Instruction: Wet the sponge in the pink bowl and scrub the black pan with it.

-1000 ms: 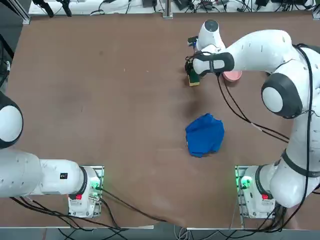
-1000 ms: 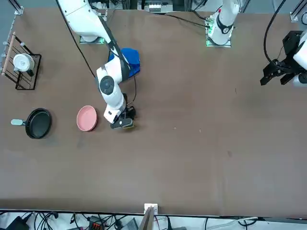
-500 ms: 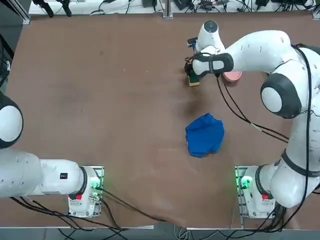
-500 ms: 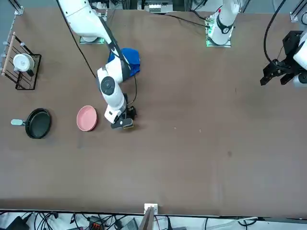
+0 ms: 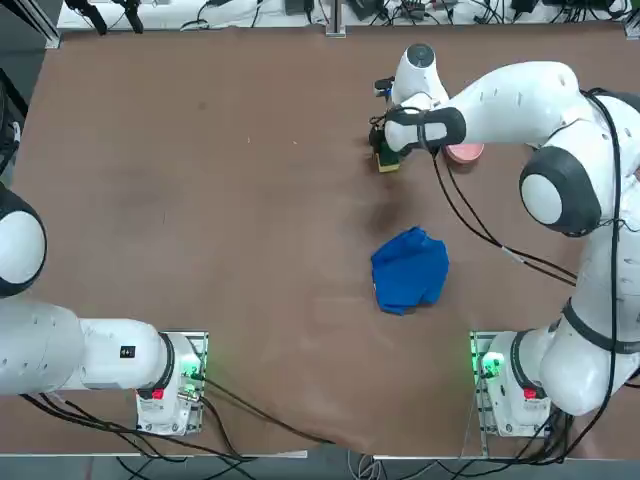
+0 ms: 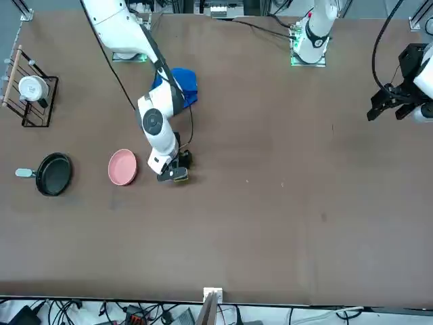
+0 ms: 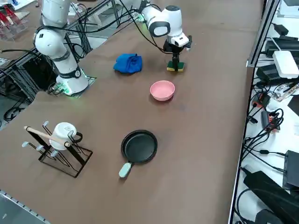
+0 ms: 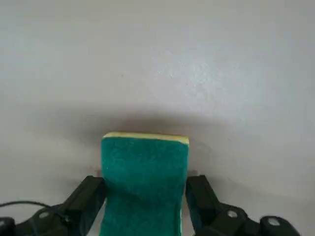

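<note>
The right gripper (image 8: 143, 196) is down at the table, right over the sponge (image 8: 144, 177). Its two fingers (image 8: 87, 196) stand wide apart, one on each long side of the sponge. They look very close to the sponge's sides, but I cannot tell if they touch it. The sponge lies flat on the table with its green side up and a thin yellow edge showing. It has not been picked up yet.

A little way off, toward the robot's base, sits a crumpled blue cloth (image 5: 409, 270). It is not part of the job.

Just beside the sponge is the pink bowl (image 7: 162, 89), open side up. Farther on is the black pan (image 7: 139, 146) with its light handle (image 7: 124, 169), well apart from the bowl. Beyond that stands a wire rack (image 7: 60, 151) with a white cup (image 7: 62, 132) on it.

I think the next step is to squeeze the sponge and lift it. The sponge is soft, so if the fingers close too high up they may only pinch the top and it could slip out. If the gripper pushes down too hard, it could squash the sponge against the table. On the way to the bowl, a low sponge could bump the rim and shove the bowl.
</note>
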